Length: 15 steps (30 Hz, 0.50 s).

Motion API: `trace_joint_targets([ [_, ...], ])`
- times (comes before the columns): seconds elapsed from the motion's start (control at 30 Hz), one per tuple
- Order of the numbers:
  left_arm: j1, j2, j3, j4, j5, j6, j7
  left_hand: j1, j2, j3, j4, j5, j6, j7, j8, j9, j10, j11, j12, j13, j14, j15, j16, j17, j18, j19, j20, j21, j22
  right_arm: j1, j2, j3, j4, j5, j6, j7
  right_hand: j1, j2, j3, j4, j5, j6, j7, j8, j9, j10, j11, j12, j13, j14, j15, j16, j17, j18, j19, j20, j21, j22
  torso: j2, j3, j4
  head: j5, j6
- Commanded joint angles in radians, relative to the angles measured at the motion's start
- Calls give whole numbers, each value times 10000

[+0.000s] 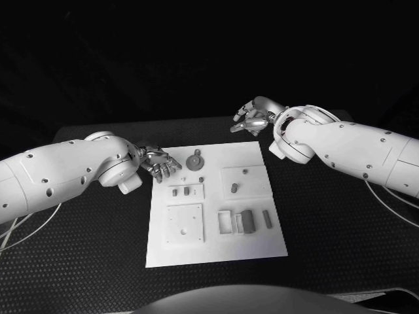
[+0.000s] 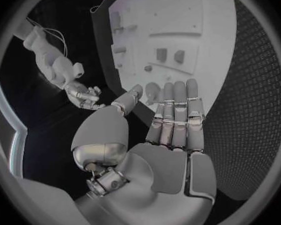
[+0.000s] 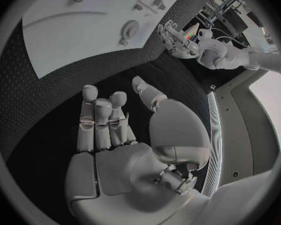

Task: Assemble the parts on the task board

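The left hand [image 1: 158, 162] is open and empty beside the task board [image 1: 216, 252], near a round part [image 1: 196, 161]. The right hand [image 1: 252, 118] is also open and empty, beyond the board's far corner.

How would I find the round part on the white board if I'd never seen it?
Start at the white task board mid-table and look along its far edge, near the left hand. The round part lies there: a disc, while the other pieces are small blocks and bars.
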<state>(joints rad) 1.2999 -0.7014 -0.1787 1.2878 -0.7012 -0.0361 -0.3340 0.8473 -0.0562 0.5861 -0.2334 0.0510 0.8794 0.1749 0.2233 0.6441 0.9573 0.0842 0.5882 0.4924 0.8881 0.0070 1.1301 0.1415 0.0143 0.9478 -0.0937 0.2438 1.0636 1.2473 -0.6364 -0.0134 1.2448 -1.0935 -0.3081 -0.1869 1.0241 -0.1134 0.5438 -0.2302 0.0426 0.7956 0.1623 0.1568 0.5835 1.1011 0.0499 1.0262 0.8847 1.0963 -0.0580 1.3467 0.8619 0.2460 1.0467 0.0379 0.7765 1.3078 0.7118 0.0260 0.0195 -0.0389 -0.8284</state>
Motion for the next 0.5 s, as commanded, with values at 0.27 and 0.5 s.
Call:
trace_joint_targets([
  [0.27, 0, 303, -24, -4, -2339, -1871, 4017, 2432, -238, 107, -568, 32, -344, 2, 83, -277, -146, 653, -2553, -2011, 301, 494, -1669, -177, -11, 47, 528, -898, -1051, -14, -3, 3, -60, -24, 65, 121, -25, -10, 19, -18, 63, 0, 43, 51, -15, -25, 14, 42, -15, -92, 12, 63, -17, 158, -42, 44, -40, 151, 0, -4, 5, -41, 91],
  [0.5, -9, 573, -181, -79, -5910, -2539, 4257, 2820, -1247, -520, -559, 15, -1336, -526, -420, -616, -581, 622, -3516, -2588, 506, 447, -1753, 48, 25, 276, 493, -945, -1192, -29, 3, 3, -237, 97, -223, 366, -28, -11, 16, -18, 62, 9, 43, 57, -13, -25, 14, 43, -17, -91, 12, 64, -19, 158, -41, 45, -39, 151, -2, 3, -13, -42, 148],
])
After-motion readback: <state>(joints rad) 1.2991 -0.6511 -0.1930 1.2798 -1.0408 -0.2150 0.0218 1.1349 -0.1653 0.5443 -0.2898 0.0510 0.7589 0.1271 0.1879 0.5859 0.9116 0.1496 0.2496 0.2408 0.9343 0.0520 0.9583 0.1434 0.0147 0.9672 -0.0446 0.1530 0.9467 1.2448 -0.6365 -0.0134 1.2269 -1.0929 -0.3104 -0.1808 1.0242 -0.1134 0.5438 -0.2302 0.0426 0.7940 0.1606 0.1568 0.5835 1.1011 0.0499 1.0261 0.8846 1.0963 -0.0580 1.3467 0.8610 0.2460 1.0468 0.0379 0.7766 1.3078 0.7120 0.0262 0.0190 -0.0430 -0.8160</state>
